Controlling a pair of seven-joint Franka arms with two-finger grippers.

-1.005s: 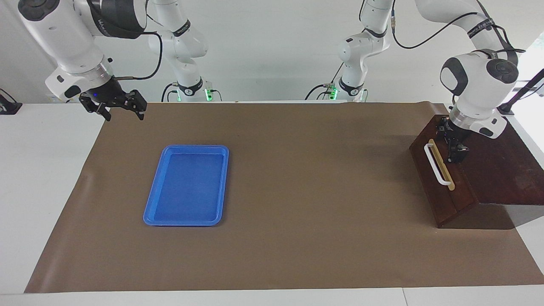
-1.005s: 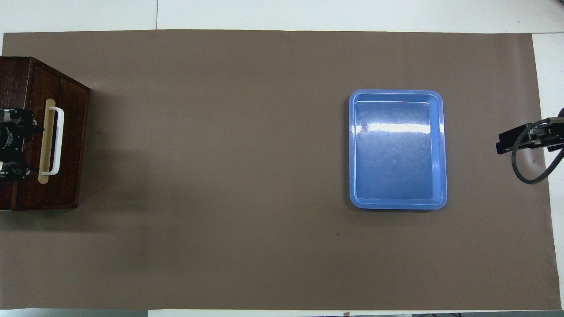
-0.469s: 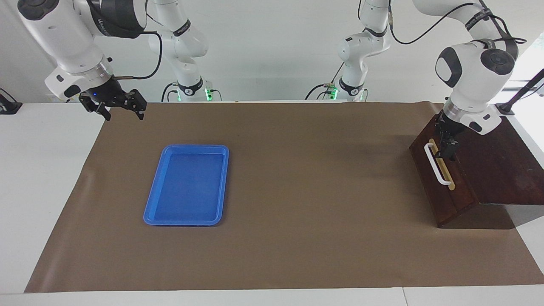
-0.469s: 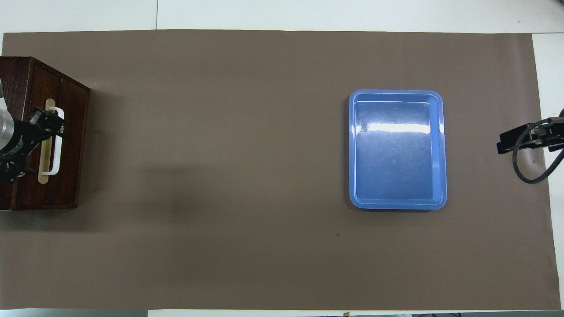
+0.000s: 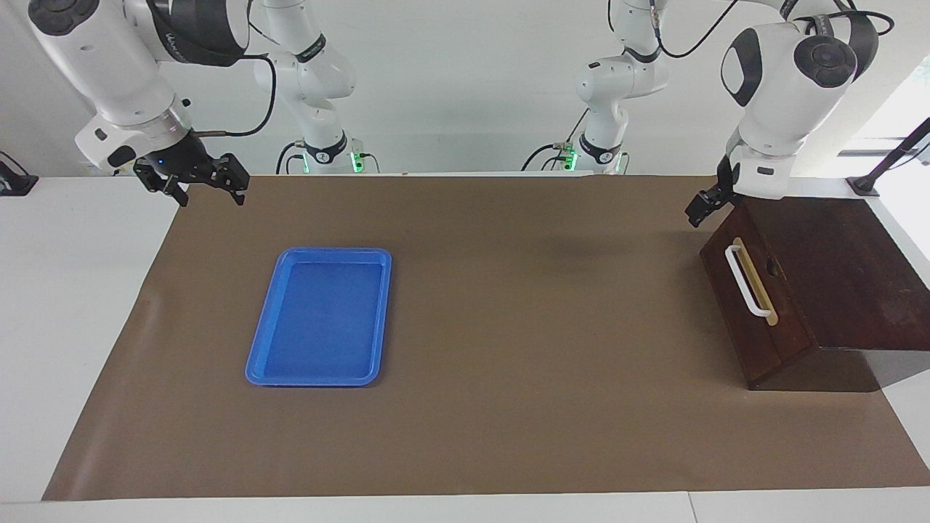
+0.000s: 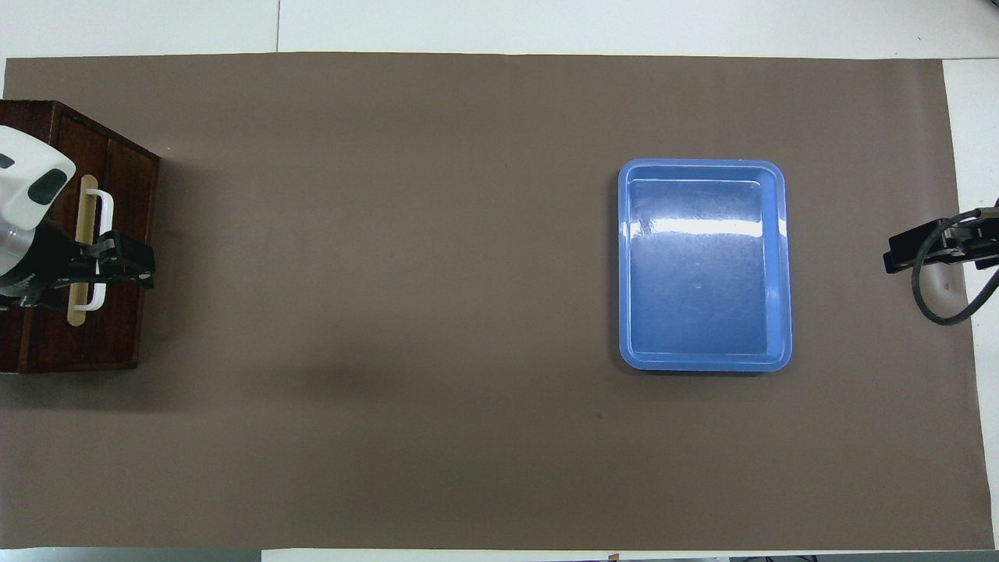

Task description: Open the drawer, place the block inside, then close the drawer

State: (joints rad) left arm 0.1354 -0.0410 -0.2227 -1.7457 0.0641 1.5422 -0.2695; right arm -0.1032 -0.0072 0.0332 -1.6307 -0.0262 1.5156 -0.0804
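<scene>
Facing view: the drawer (image 5: 748, 290) sits shut in its dark wooden box (image 5: 835, 276) at the left arm's end of the counter (image 5: 508, 327), white bar handle (image 5: 745, 280) untouched. The left pincer (image 5: 703, 207) hangs over the box's edge, empty; its spread is unclear. The right pincer (image 5: 211, 189) hangs spread wide, empty, over the brown mat's corner.

Overhead view: the left pincer (image 6: 129, 265) covers the handle (image 6: 100, 234). The blue tray (image 6: 702, 265) lies empty near the right pincer (image 6: 909, 250). No block shows.

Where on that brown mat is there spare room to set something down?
Most of the mat is bare: the wide stretch between the blue tray and the wooden box. It is tight only at the box, where the left claw hangs. The right claw waits over the mat's corner.
</scene>
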